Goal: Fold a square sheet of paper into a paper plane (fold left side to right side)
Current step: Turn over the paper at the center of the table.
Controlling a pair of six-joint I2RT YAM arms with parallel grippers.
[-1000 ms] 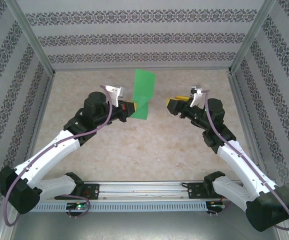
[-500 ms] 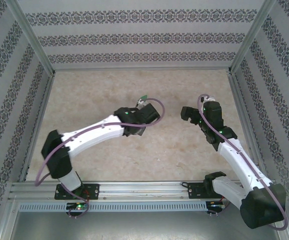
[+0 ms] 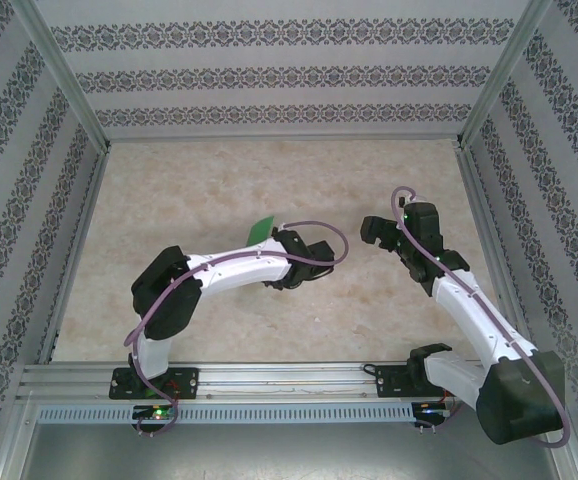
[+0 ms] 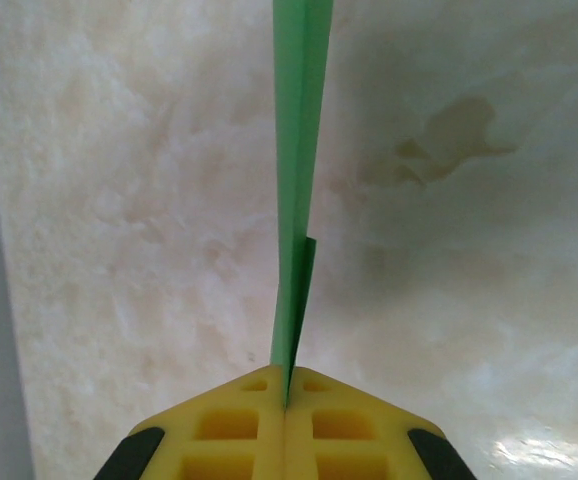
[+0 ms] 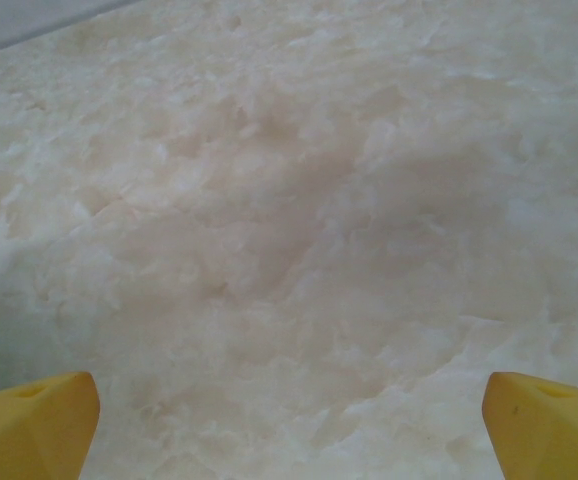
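The left hand [image 4: 287, 395] is clenched hard, and the near end of the green sheet of paper [image 4: 294, 150] is pinched between its yellow pads. In its wrist view the sheet runs straight away from the hand, edge-on. It looks like more than one layer, with a shorter flap lying against a longer one, so I'd say it has at least one fold in it. It seems to hang in the air rather than lie on the pale marbled counter [image 4: 119, 200]. From above, a small green corner [image 3: 262, 229] pokes out on the far side of the left forearm, which reaches across the middle of the counter [image 3: 199, 180].

The right hand [image 3: 377, 230] stands off to the right, apart from the paper. Its fingers are spread wide and hold nothing, and its wrist view shows bare stone between the yellow fingertips [image 5: 34, 415].

To my eye the work is between creases, with one hand carrying the whole sheet and the other free. The next move calls either for laying the sheet flat so a fold can be pressed, or for bringing its loose end to the right hand. I can't tell which. Either way the thin paper will flop, so the free hand should take it near an edge, gently.
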